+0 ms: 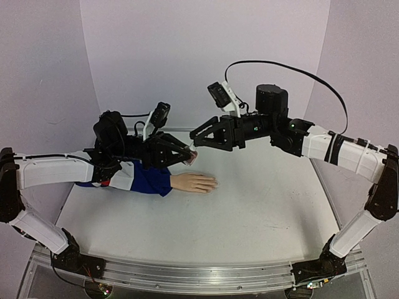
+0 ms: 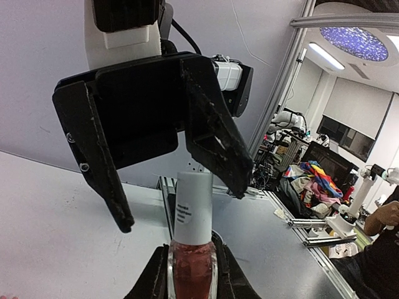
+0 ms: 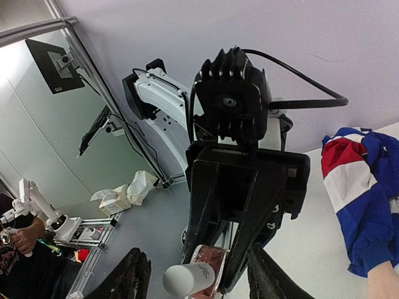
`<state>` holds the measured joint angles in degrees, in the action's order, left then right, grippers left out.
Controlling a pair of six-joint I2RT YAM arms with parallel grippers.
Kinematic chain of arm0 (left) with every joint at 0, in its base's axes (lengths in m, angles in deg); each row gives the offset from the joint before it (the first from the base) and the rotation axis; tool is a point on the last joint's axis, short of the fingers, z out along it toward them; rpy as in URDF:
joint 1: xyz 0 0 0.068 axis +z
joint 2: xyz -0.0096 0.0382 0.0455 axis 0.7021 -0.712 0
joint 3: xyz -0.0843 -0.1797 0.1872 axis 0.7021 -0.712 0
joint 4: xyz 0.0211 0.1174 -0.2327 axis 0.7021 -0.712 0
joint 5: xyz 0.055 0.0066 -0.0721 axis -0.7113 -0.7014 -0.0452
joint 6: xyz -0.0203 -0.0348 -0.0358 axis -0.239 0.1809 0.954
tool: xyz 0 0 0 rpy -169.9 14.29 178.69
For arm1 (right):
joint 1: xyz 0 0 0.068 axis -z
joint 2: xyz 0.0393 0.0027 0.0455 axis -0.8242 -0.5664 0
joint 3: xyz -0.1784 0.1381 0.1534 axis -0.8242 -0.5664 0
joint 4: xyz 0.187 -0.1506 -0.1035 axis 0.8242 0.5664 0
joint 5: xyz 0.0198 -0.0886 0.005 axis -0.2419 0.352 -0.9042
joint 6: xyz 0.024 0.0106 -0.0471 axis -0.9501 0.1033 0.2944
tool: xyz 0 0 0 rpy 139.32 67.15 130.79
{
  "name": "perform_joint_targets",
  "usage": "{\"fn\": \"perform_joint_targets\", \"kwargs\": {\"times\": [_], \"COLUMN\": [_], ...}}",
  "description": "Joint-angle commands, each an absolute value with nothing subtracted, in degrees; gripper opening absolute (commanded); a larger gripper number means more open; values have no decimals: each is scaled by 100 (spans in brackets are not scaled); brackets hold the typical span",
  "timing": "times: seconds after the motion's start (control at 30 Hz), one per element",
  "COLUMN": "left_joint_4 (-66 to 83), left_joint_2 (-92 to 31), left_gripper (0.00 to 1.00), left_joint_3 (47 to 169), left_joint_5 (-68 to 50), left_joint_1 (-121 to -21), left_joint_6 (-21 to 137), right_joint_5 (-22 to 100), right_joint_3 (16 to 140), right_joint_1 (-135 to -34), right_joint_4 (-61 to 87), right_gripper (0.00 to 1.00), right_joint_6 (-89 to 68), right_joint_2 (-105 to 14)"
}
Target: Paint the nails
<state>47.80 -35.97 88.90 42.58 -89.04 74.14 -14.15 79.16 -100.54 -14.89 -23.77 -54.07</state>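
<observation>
My left gripper (image 1: pixel 186 155) is shut on the body of a small pink bottle (image 2: pixel 192 274), holding it above the table with its white cap (image 2: pixel 193 208) pointing at the right gripper. My right gripper (image 1: pixel 197 141) stands open, one finger on either side of the white cap (image 3: pixel 187 278) with a gap on both sides. Below them the pale mannequin hand (image 1: pixel 194 182) lies flat, fingers pointing right, in a blue, red and white sleeve (image 1: pixel 148 177). Its nails are too small to make out. The sleeve (image 3: pixel 358 199) also fills the right edge of the right wrist view.
The grey table (image 1: pixel 262 212) stretches to the right and front of the hand. A lilac backdrop (image 1: pixel 187 56) closes off the back and sides. A metal rail (image 1: pixel 187 277) runs along the near edge by the arm bases.
</observation>
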Motion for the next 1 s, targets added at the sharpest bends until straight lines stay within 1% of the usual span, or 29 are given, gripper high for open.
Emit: {"fn": "perform_joint_targets", "kwargs": {"times": [0.0, 0.07, 0.27, 0.37, 0.5, 0.6, 0.67, 0.8, 0.87, 0.9, 0.97], "left_joint_4": [4934, 4927, 4935, 4941, 4939, 4935, 4940, 5090, 5386, 5525, 5815], "left_joint_2": [-3615, -3617, -3585, -3504, -3330, -3229, -3190, -3476, -3803, -3996, -4404], "left_gripper": [0, 0, 0, 0, 0, 0, 0, 0, 0, 0, 0], "left_joint_3": [9214, 9220, 9214, 9189, 9094, 9008, 8984, 9256, 9452, 9571, 9796], "left_joint_5": [4437, 4405, 3923, 3546, 2744, 1815, 1098, 70, -183, -316, -588], "left_joint_1": [-8898, -8894, -8880, -8843, -8828, -8828, -8828, -8837, -8854, -8854, -8882], "left_joint_6": [7561, 7561, 7570, 7531, 7223, 6808, 6546, 5723, 5218, 5029, 4533], "right_joint_5": [-1644, -1624, -1497, -1371, -917, -267, 440, 2716, 3815, 4379, 5977], "right_joint_3": [7962, 7962, 7929, 7891, 7754, 7679, 7573, 7351, 7415, 7560, 7962], "right_joint_1": [-10098, -10117, -10180, -10207, -10268, -10348, -10458, -10816, -11030, -11200, -11568], "right_joint_4": [-2097, -2127, -2176, -2182, -2226, -2248, -2258, -2254, -2155, -2027, -1243], "right_gripper": [46, 38, 21, 14, 0, 0, 0, 0, 0, 0, 0], "right_joint_6": [-2376, -2380, -2345, -2339, -2361, -2447, -2502, -2939, -3349, -3508, -4005], "right_joint_2": [-5407, -5439, -5495, -5526, -5541, -5582, -5566, -5541, -5677, -5771, -5963]}}
